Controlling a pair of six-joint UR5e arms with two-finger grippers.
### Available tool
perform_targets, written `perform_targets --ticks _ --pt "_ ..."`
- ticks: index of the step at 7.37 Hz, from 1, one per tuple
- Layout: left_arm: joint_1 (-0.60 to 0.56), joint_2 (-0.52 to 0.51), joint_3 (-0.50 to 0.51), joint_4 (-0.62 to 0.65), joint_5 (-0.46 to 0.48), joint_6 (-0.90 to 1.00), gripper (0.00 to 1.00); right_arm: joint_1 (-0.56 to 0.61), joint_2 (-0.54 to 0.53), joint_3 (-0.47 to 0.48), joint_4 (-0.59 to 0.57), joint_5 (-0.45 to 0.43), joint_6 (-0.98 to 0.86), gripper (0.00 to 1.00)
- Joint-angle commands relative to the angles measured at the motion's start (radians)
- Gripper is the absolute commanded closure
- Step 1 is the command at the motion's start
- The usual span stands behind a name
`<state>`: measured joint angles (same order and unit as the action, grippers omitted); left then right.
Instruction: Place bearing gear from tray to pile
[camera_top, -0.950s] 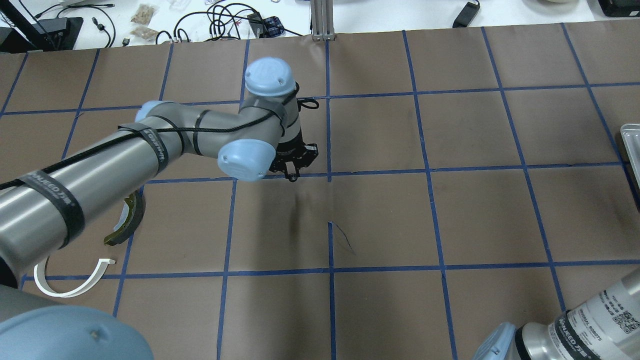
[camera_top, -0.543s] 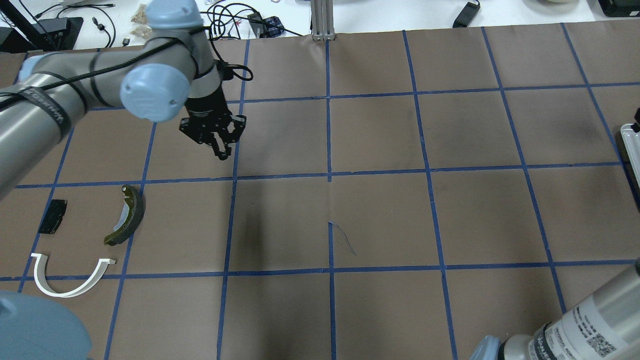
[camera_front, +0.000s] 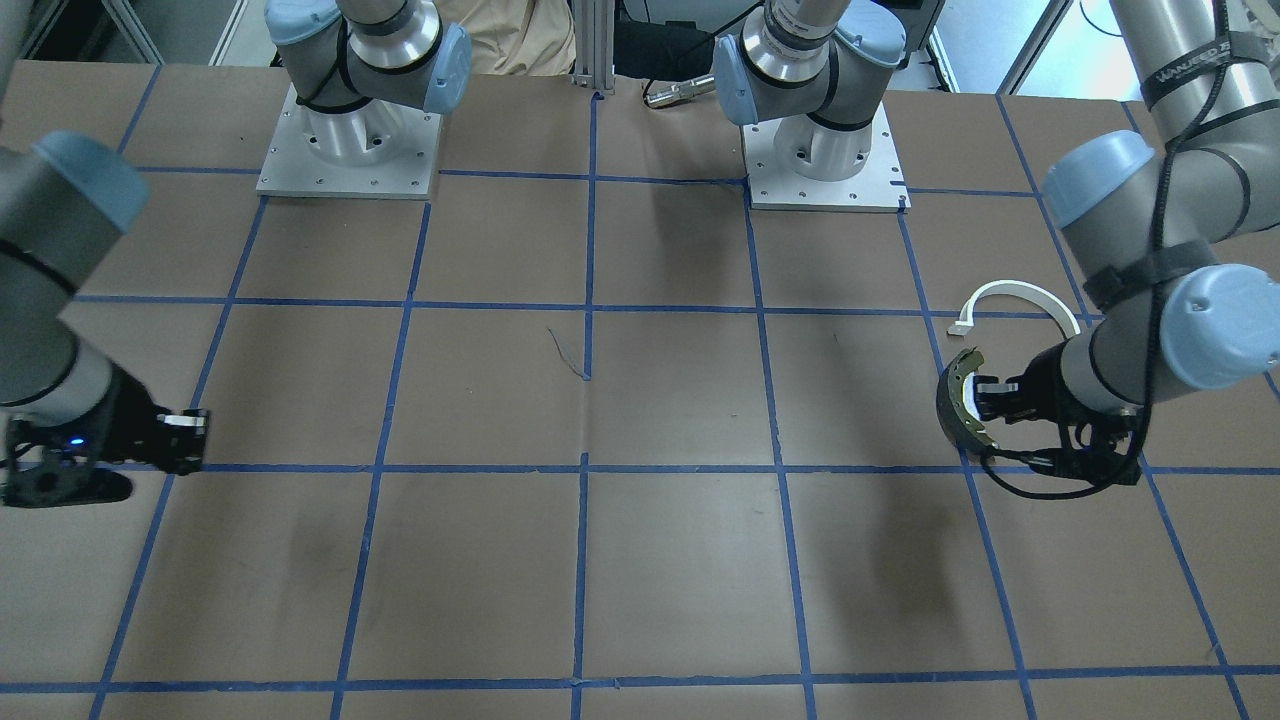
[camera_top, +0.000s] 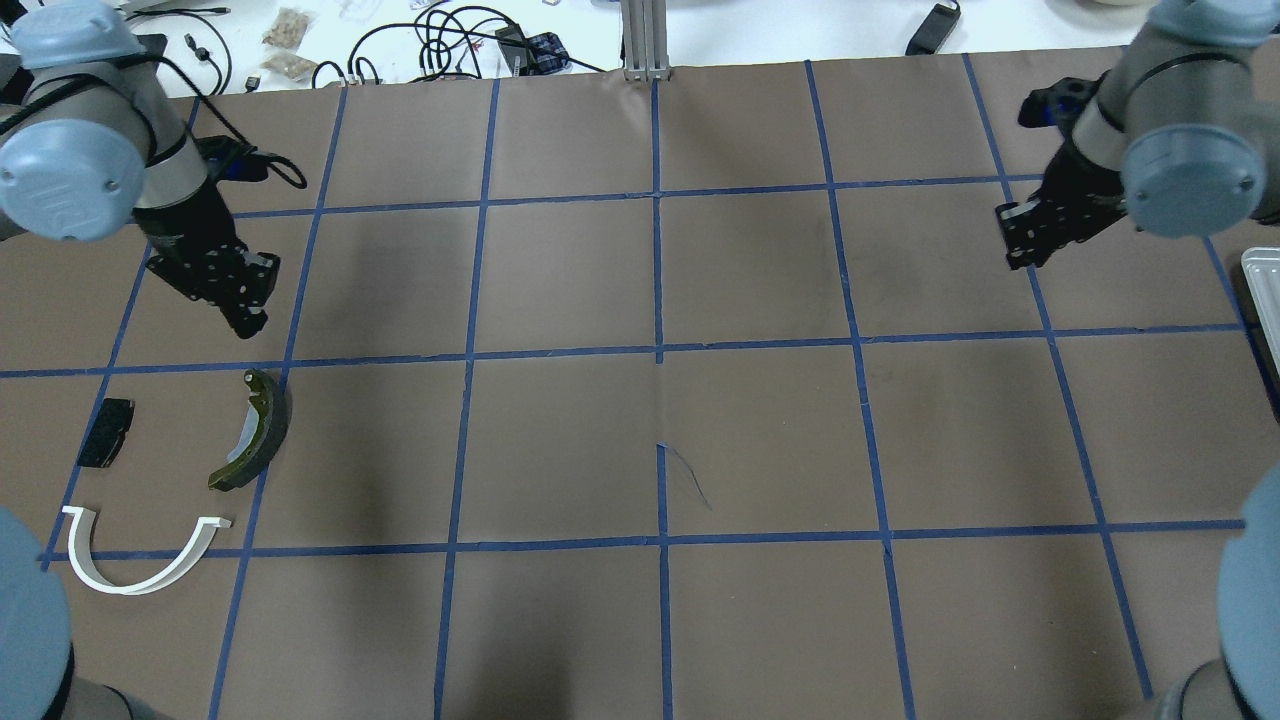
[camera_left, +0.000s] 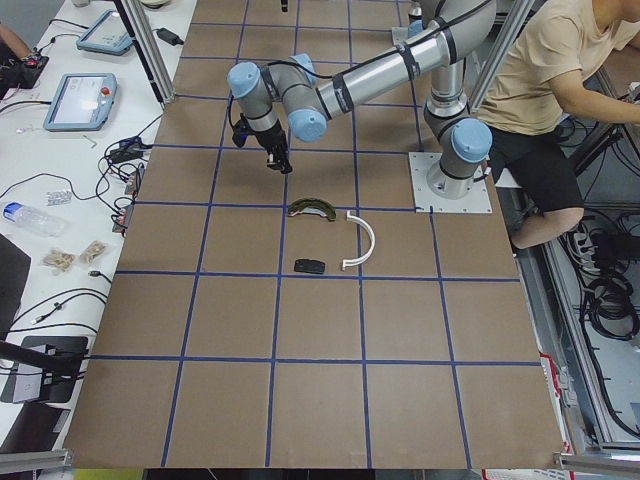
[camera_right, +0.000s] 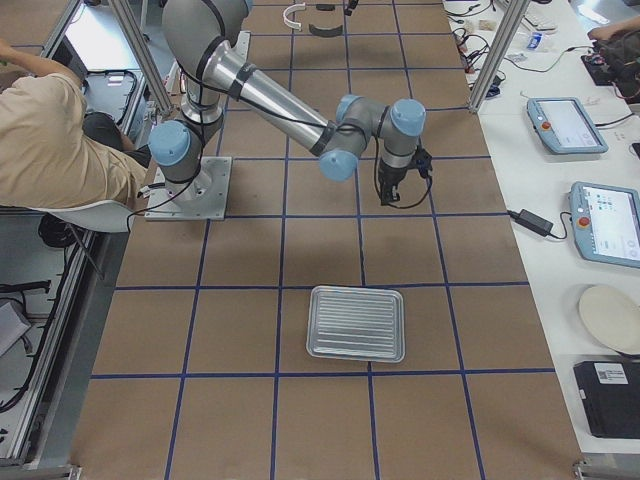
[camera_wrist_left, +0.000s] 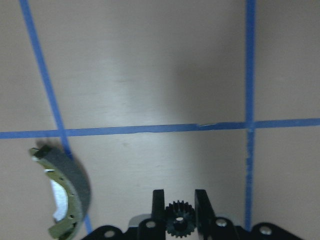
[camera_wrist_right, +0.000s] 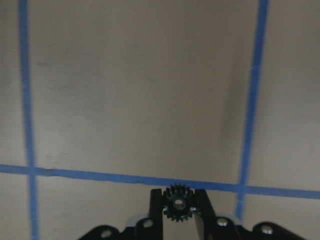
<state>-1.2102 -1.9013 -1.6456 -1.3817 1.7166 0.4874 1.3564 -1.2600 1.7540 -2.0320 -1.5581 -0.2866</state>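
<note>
A wide table covered in brown paper (camera_top: 760, 440) is ruled into large squares by blue tape lines. Near the robot's left end it carries a loose group: a dark curved brake shoe with a yellowish rim (camera_top: 258, 430) lying on a tape line, a small black rectangular pad (camera_top: 106, 432) near it, and a white half-ring arch (camera_top: 125, 588) nearer the robot's edge, none touching. Well apart, toward the right end, a ribbed silver metal tray (camera_right: 356, 323) lies flat across one tape line, and two square grey metal base plates (camera_front: 290, 175) sit along the robot's edge.

Left gripper (camera_top: 249, 324) jaws pinch a bearing gear (camera_wrist_left: 179, 223); right gripper (camera_top: 1016, 261) jaws pinch a second gear (camera_wrist_right: 177, 204).
</note>
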Motion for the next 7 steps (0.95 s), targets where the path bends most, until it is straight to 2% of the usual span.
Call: perform_targets --ticks 1,3,4,5,6,7 --pt "0.125 -0.028 -0.092 0.198 0.035 0.185 1.0 0.329 -0.019 0.062 -0.078 0.033 0.426 0.97" --pt "0.204 -0.032 -0.225 0.388 0.029 0.285 1.0 0.534 0.089 0.055 -0.245 0.035 0.692 0.96" --pt "0.236 -0.036 -0.247 0.414 0.023 0.309 1.0 0.623 0.149 0.052 -0.358 0.036 0.792 0.94" --pt "0.235 -0.044 -0.255 0.415 0.015 0.304 1.0 0.7 0.186 0.041 -0.394 0.035 0.857 0.93" --pt "0.235 -0.057 -0.258 0.415 -0.018 0.304 0.97 0.733 0.201 0.036 -0.393 0.035 0.904 0.88" --pt "0.235 -0.064 -0.255 0.417 -0.021 0.304 0.81 0.733 0.206 0.036 -0.392 0.035 0.897 0.77"
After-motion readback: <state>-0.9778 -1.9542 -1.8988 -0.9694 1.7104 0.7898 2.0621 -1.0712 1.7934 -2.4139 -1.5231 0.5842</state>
